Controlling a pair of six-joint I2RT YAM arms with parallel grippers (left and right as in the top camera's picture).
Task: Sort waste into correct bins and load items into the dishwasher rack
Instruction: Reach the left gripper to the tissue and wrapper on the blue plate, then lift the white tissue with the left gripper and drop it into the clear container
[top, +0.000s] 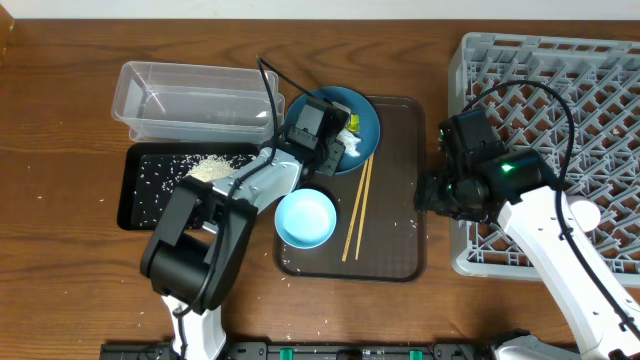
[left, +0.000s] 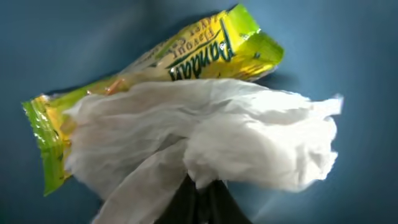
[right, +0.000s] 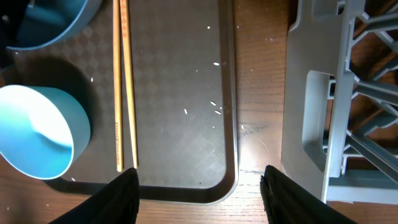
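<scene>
- Overhead first: the left gripper (top: 343, 140) is down in the dark-blue dish (top: 368, 112), right where the white tissue (top: 351, 148) and the snack wrapper (top: 352, 122) lie touching each other. The clear tub (top: 190, 95) and the black tray (top: 140, 195), which holds rice (top: 205, 168), sit to that arm's side. The right gripper (top: 428, 195) hovers over the edge of the brown serving tray (top: 395, 240), just beside the dishwasher rack (top: 560, 90). Both arms work over the same tray, so a wide swing by either could clip the other or knock the light-blue bowl (top: 305, 218).
- Left wrist next: the tissue (left: 205, 143) is draped across the wrapper (left: 205, 56). Dark fingertips (left: 193, 202) show at the bottom edge under the tissue, but I cannot tell whether they are pinching it or merely close. Because the two pieces overlap, a lift is likely to drag both together, and one would land in the wrong bin. A thin pinch of soft tissue could also tear or slip free.
- Right wrist last: the fingers (right: 121, 199) stand wide apart with nothing between them, above the tray's near corner. The chopsticks (right: 121, 81) lie flat, side by side, next to the bowl (right: 40, 134). Thin and low, they could roll, or only one might come up. Stray rice grains (right: 214, 107) could be scattered further.
</scene>
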